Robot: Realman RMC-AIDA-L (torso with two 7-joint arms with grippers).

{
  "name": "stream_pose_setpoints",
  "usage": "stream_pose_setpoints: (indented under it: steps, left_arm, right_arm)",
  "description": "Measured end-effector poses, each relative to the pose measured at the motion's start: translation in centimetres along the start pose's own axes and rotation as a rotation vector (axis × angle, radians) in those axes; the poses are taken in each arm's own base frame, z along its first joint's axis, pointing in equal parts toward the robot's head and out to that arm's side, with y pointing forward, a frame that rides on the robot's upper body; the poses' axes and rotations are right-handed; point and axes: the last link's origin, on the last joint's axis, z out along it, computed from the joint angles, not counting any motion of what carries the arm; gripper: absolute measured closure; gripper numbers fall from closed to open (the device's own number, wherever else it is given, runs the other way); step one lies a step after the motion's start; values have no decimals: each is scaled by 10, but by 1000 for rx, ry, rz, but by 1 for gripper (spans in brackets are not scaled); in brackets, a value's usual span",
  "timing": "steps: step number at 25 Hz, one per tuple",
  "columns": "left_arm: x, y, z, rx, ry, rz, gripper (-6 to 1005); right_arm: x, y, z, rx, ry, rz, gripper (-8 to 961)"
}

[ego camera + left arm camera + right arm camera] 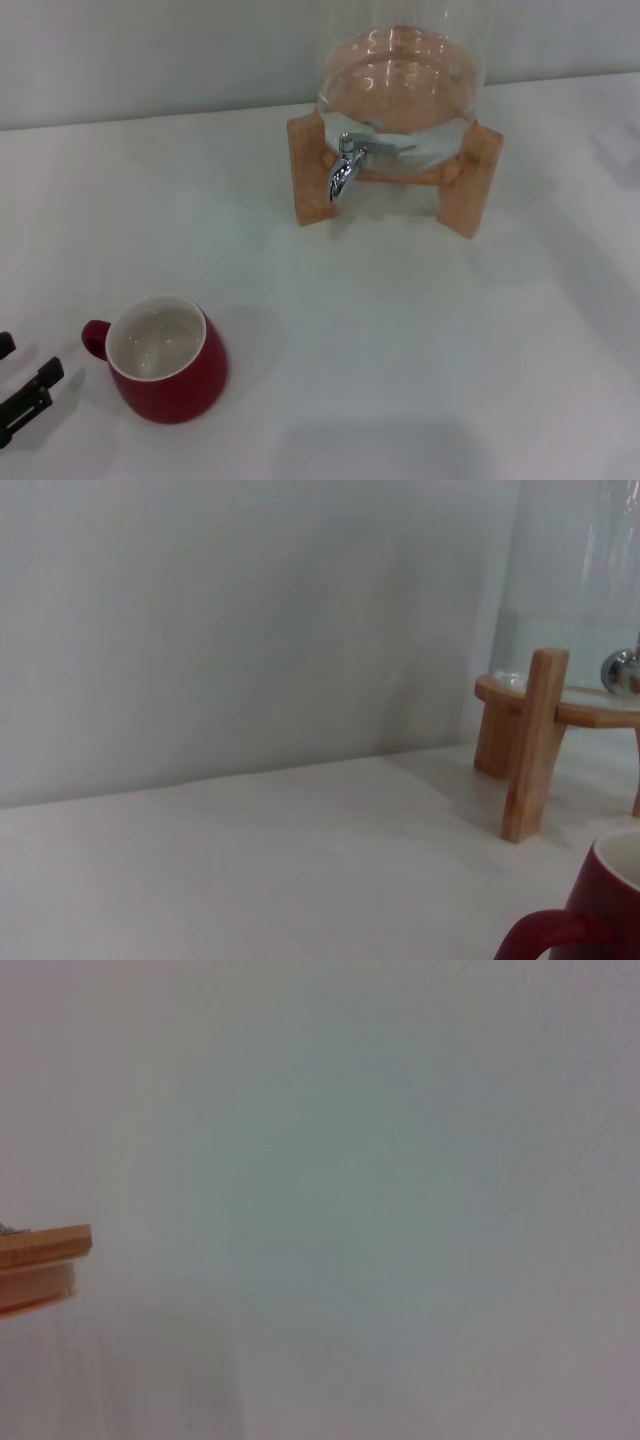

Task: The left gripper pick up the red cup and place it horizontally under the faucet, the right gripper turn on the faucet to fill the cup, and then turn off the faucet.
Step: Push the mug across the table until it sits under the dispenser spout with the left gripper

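Red cup (166,359) status: upright on the white surface (420,340), lower left of the head view, mouth up, handle toward the frame's left edge. I judge the pick-up step not yet done; nothing grips the cup.

Left pincer (25,395): only its black finger ends show at the lower left edge of the head view, just beside the cup's handle but apart from it. I cannot tell from this sliver whether the fingers stand wide or narrow. The left wrist view shows the cup's rim and handle at its lower right corner (close to the camera), which supports my reading that the arm is lined up for the grasp.

Faucet (345,165): upper centre of the head view, projecting from the glass dispenser (400,85) on its wooden stand (312,170). No water stream is visible, and the surface under the spout is bare.

Right pincer: not in any view; its wrist camera shows only a wooden edge and a plain wall.

Remaining, by my judgement: grasp, transfer under the spout, open the lever, fill, close the lever. All steps are outstanding.
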Motion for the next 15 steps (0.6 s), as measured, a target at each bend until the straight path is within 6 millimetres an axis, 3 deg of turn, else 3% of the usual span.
stream_pose_setpoints:
  steps: [15]
  left_arm:
    - [4,-1,23,-36,-44,22,275]
  right_arm:
    - [0,0,0,1,0,0,322]
